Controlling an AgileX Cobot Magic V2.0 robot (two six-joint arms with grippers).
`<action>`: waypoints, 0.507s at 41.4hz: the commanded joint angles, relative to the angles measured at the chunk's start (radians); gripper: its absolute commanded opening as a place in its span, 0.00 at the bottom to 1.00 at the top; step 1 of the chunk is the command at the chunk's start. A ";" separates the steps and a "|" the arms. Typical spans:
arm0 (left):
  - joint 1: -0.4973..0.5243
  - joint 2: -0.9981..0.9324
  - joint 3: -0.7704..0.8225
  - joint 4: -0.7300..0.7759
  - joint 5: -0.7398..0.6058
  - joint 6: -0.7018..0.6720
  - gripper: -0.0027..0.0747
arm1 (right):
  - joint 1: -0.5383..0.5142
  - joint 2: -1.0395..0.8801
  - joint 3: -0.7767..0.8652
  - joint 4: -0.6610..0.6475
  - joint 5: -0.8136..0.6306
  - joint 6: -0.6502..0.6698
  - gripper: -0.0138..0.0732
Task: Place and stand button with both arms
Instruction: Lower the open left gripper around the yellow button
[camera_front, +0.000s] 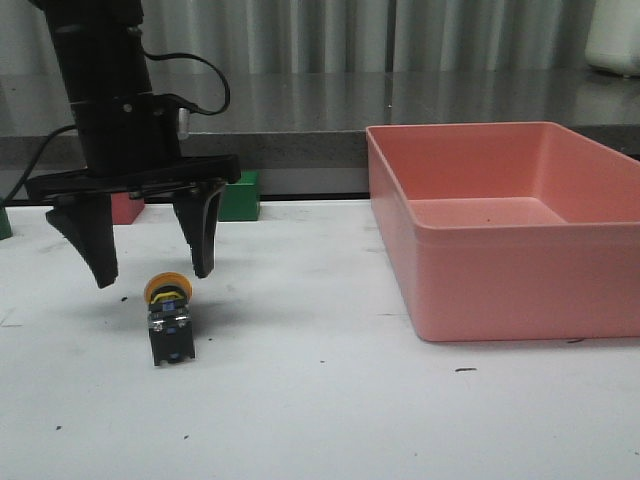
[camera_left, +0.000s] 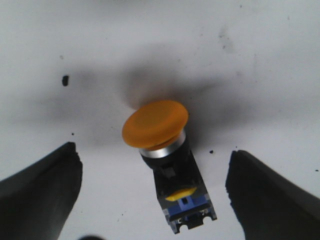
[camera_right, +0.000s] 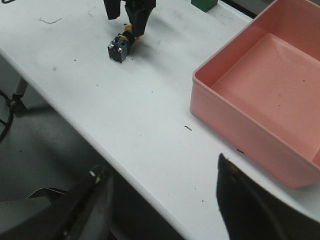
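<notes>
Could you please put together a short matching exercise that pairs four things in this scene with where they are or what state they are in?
Things:
1. button
2. pink bin
3. left gripper
4. green cube

Descriptions:
A. open, fingers on either side of the yellow cap
B. empty, on the table's right side
C. lying on its side on the white table
D. at the table's back edge, behind the left arm

Pairs: 1-C, 2-B, 3-A, 4-D

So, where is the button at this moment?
In the front view the button lies on its side on the white table, at the left, just below the open left claw and well left of the pink bin.
</notes>
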 joint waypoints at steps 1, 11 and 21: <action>-0.008 -0.033 -0.034 -0.023 0.032 -0.012 0.77 | -0.004 0.005 -0.022 -0.007 -0.061 -0.011 0.70; -0.008 0.010 -0.034 -0.060 0.048 -0.012 0.77 | -0.004 0.005 -0.022 -0.007 -0.061 -0.011 0.70; -0.011 0.037 -0.034 -0.060 0.055 -0.012 0.73 | -0.004 0.005 -0.022 -0.007 -0.061 -0.011 0.70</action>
